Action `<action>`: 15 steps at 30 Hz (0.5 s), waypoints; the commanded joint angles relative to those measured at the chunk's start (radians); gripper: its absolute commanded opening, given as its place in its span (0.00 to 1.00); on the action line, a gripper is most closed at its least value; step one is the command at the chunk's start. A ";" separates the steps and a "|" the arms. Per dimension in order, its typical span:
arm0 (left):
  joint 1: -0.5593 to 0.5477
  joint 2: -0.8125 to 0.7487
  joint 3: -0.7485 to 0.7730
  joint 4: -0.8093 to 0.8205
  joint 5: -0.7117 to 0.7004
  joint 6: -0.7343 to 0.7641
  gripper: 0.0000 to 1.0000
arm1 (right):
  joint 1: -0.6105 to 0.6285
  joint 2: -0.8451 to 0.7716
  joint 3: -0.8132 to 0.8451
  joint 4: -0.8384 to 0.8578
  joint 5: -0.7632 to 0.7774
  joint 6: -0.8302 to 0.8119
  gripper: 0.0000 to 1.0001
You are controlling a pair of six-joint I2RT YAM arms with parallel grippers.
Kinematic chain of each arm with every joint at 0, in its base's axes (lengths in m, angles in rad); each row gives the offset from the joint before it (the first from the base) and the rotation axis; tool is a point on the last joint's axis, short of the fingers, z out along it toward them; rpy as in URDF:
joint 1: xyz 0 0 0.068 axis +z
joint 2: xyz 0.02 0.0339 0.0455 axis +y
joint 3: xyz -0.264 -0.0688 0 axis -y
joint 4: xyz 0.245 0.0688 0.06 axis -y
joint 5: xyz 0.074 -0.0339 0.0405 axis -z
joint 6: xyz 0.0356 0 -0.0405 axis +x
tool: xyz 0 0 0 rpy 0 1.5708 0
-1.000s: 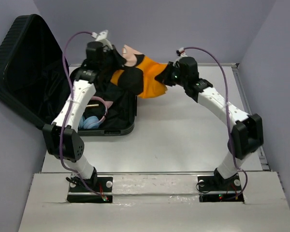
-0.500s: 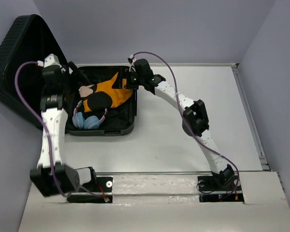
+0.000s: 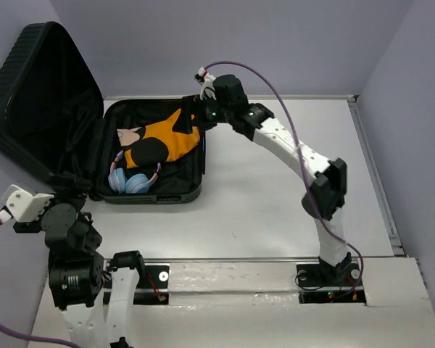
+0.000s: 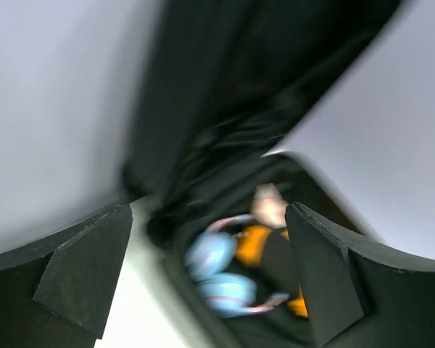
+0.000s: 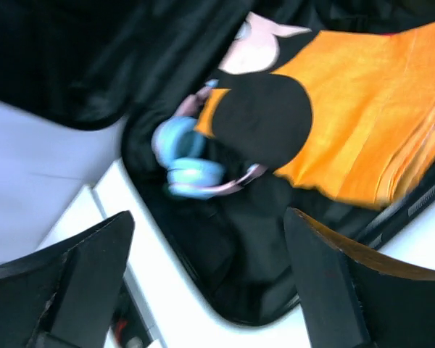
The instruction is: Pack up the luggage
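The luggage [image 3: 180, 194] lies open at the table's far left, its ribbed lid [image 3: 29, 87] leaning up against the wall. Inside it rest an orange and black garment [image 3: 167, 143] and blue headphones [image 3: 129, 181]. My right gripper [image 3: 196, 122] hovers open over the case's far right corner, and the garment [image 5: 362, 109] and headphones [image 5: 183, 163] show beyond its empty jaws. My left gripper [image 3: 70, 181] is open too, drawn back by the case's near left corner. Its blurred view looks past empty jaws at the headphones [image 4: 216, 270] in the luggage [image 4: 203, 109].
The white table [image 3: 275, 188] runs to the right of the case, with a raised rim [image 3: 370, 167] along its right side. Purple walls close in at the back and on both sides. The arm bases sit on a metal rail [image 3: 232, 279] at the near edge.
Both grippers held the garment above the case, then let go; it now lies inside. The left arm swung back to the near left, and the right arm lifted slightly at the far corner.
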 commanded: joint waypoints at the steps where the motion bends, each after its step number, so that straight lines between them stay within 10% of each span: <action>1: -0.015 0.044 -0.106 -0.077 -0.380 -0.015 0.99 | 0.008 -0.295 -0.245 0.064 0.082 -0.086 0.82; 7: -0.018 0.166 -0.156 0.116 -0.547 0.050 0.92 | 0.008 -0.619 -0.704 0.232 0.089 -0.063 0.82; 15: -0.007 0.484 -0.024 0.377 -0.645 0.269 0.92 | 0.008 -0.670 -1.055 0.341 0.023 -0.041 0.94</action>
